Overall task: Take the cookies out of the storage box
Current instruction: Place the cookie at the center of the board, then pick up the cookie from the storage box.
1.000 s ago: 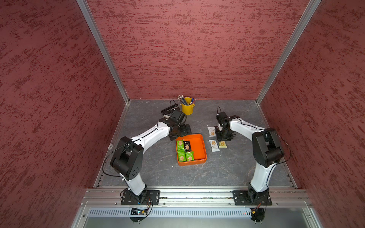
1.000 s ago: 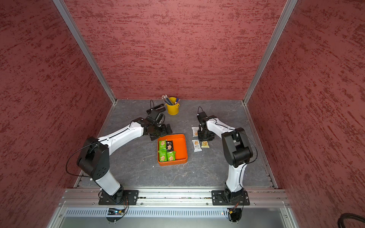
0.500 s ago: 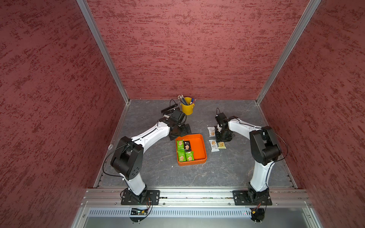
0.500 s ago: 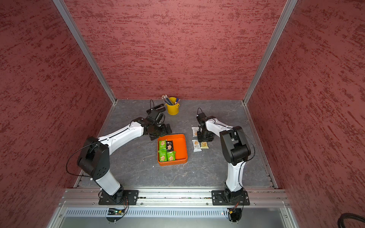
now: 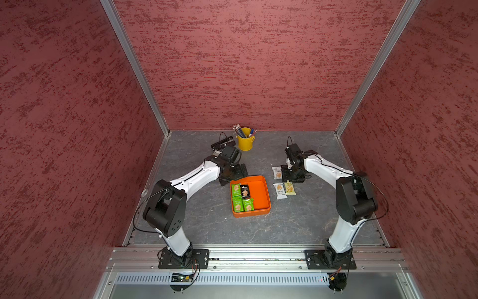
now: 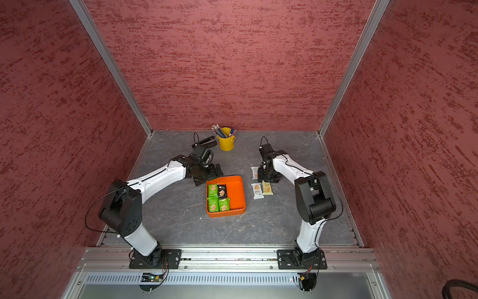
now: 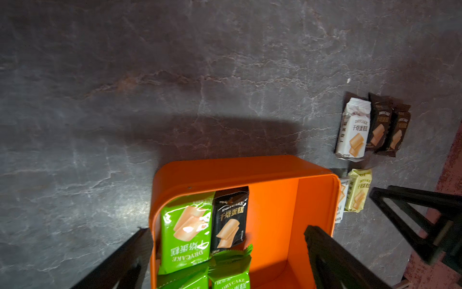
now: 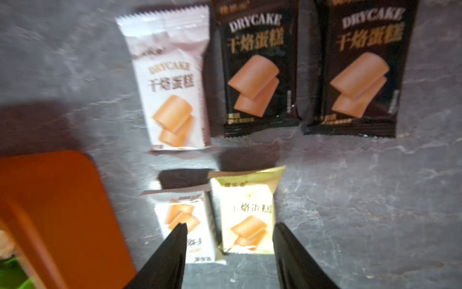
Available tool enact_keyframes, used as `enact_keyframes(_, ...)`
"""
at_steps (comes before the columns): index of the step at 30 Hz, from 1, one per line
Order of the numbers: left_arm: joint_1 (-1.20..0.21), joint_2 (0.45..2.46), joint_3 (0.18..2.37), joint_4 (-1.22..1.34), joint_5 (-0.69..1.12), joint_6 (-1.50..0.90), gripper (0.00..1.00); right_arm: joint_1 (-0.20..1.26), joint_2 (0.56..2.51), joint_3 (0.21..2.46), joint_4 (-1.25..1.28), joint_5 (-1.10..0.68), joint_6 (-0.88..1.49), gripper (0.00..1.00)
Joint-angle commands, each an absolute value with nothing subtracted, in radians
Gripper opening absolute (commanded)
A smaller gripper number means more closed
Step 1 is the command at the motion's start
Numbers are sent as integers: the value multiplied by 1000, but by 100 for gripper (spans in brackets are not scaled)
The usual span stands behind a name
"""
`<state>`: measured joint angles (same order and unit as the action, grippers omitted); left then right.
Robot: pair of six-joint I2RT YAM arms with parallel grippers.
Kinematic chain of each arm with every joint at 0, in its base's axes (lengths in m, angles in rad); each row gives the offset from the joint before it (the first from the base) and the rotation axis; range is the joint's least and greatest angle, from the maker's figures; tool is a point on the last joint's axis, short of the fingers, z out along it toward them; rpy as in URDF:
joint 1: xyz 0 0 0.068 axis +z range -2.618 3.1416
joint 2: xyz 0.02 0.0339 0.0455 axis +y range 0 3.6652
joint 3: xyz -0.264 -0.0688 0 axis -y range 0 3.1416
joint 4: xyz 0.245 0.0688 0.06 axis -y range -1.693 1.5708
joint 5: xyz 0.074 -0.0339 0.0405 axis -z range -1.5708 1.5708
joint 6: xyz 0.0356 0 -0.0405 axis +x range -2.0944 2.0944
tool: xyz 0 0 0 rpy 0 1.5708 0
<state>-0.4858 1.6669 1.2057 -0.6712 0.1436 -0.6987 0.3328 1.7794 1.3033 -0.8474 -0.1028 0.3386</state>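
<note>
1. Orange plastic forms the storage box [image 5: 260,190], which is seen on the grey counter [image 5: 207,220] just below the left claw [image 7: 226,229].
2. The left claw is spread wide, with nothing gripped. One finger is seen outside the box wall, the other over the box's right wall.
3. Three green cookie packets [image 7: 186,230] and a black cookie packet [image 7: 231,220] are seen lying in the box between the left claw's fingers.
4. The right claw [image 8: 230,225] is parted and nothing is pinched. A pale yellow cookie packet [image 8: 246,212] is seen flat on the counter beneath the gap, and a near white cookie packet [image 8: 185,217] lies partly under one finger.
5. Beyond the right claw's tips, a far white cookie packet [image 8: 172,95] and a pair of black cookie packets [image 8: 257,75] are laid side by side outside the box.
</note>
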Motion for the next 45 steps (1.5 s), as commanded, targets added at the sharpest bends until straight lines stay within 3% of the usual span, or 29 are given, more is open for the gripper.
enact_keyframes(1, -453, 1602, 1163, -645, 177, -673, 100, 351, 1709, 1270, -773, -232, 438, 59)
enact_keyframes(11, -349, 1477, 1029, -643, 233, -611, 100, 506, 1639, 1185, -576, -296, 627, 59)
enact_keyframes(23, -255, 1380, 928, -620, 282, -586, 100, 703, 1747, 1255, -518, -260, 711, 57)
enact_keyframes(45, -221, 1278, 838, -636, 263, -586, 100, 788, 2022, 1500, -667, -140, 678, 56)
